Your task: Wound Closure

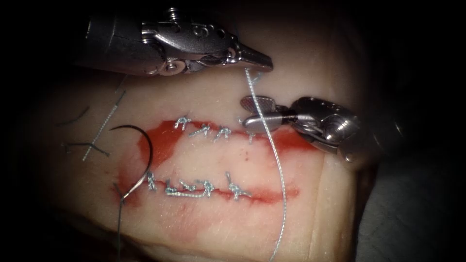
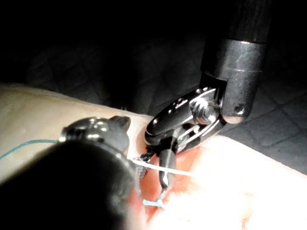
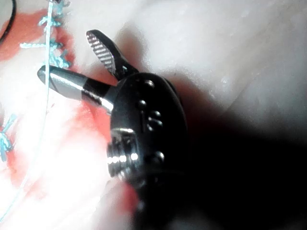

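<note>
The tissue (image 1: 233, 160) carries two red cuts, an upper one (image 1: 291, 140) and a lower one (image 1: 264, 194), each crossed by several knotted stitches (image 1: 201, 130). My left tool (image 1: 256, 60) reaches in from the upper left, its jaws shut on the pale thread (image 1: 277, 170), which hangs down past the lower cut. My right tool (image 1: 251, 112) stands open at the upper cut's right part, with the thread passing in front of its jaws; the right wrist view shows the same spread jaws (image 3: 67, 57) beside the thread (image 3: 46, 100). The curved needle (image 1: 148, 145) lies free at the cuts' left end, held by neither tool.
Loose cut ends of thread (image 1: 104, 127) lie on the tissue left of the needle, one of them dark (image 1: 73, 118). Red fluid (image 1: 162, 140) stains the left end of the upper cut. A dark thread (image 1: 119, 228) trails down from the needle's lower end.
</note>
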You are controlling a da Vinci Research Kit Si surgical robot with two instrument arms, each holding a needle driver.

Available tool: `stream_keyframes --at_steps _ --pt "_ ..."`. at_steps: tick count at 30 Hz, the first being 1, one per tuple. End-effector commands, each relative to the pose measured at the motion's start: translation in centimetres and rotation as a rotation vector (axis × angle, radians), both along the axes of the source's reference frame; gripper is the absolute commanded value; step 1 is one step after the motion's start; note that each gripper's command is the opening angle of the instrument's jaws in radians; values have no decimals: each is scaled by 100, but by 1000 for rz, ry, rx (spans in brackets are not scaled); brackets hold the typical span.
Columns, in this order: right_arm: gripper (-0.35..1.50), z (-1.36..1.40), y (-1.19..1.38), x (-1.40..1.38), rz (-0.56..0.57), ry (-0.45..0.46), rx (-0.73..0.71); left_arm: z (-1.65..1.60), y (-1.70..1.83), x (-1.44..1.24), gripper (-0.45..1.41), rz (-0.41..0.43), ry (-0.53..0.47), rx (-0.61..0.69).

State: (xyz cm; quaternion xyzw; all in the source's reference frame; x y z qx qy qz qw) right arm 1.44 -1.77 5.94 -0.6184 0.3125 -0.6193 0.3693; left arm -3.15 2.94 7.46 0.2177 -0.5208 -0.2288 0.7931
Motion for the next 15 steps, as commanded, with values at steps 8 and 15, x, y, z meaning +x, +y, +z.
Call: stream_keyframes --at_steps 8,15 --pt "145 -2 24 -41 36 -27 27 -37 34 22 -45 -192 -220 250" --pt "145 -5 37 -72 107 -71 39 -74 10 106 -45 -157 -199 410"
